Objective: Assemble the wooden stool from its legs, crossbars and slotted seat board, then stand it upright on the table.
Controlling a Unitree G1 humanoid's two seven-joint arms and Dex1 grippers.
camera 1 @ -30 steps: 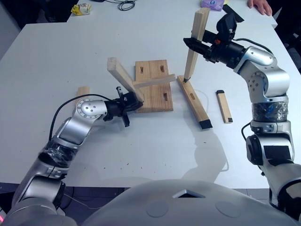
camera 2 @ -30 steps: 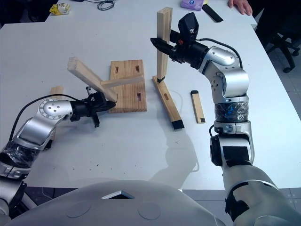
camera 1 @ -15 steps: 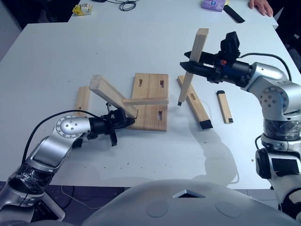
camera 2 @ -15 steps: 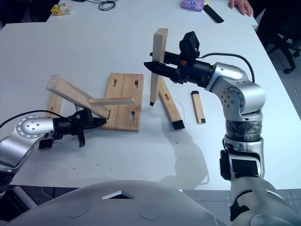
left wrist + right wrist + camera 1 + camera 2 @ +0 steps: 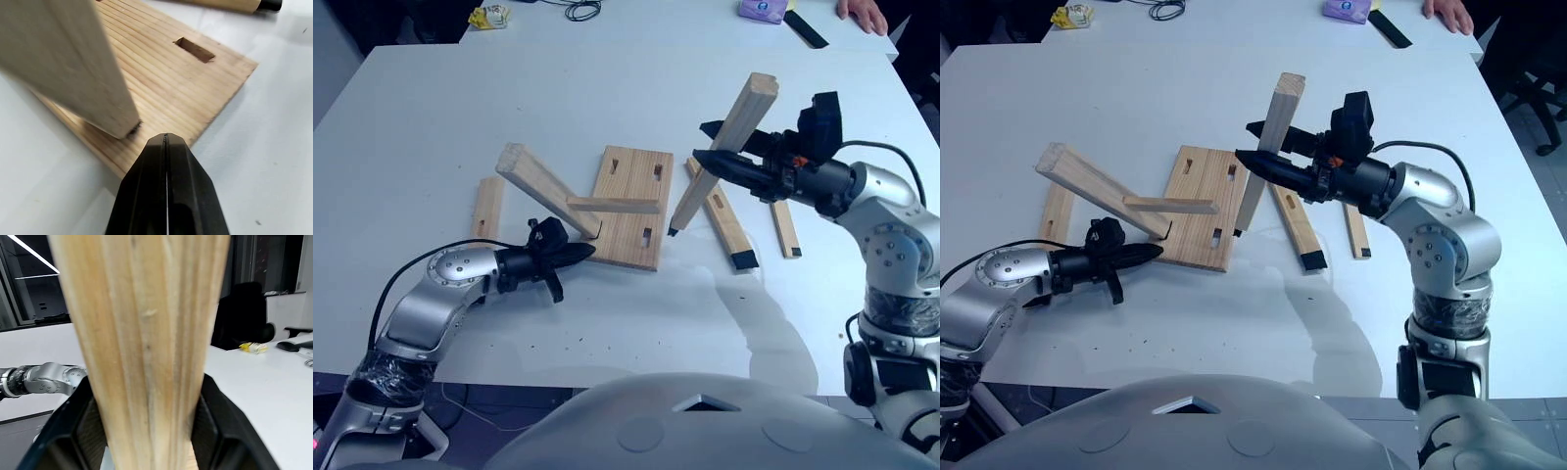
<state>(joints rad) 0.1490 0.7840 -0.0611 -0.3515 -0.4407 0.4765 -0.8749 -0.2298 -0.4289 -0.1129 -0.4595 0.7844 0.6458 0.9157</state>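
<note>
The left gripper (image 5: pixel 578 253) is lying low over the table (image 5: pixel 431 117) with its fingers pressed together and gripping nothing; its tip is pointing at the lower end of the leaning leg (image 5: pixel 533 181), and contact between them cannot be confirmed. That leg is resting its lower end on the near left edge of the seat board (image 5: pixel 631 186) and is slanting up and away to the left. A crossbar (image 5: pixel 617 206) is projecting from its side out over the board. The seat board is lying flat on the table with its slots facing up. The right gripper (image 5: pixel 710 144) is clamping the held leg (image 5: pixel 744 113) between its fingers. This leg is tilting, with its upper end to the right and its dark-tipped lower end hanging just beside the board's right edge. A flat leg (image 5: pixel 489 206) is lying left of the board, a black-footed leg (image 5: pixel 720 215) right of it, and a loose crossbar (image 5: pixel 786 230) farther right.
</note>
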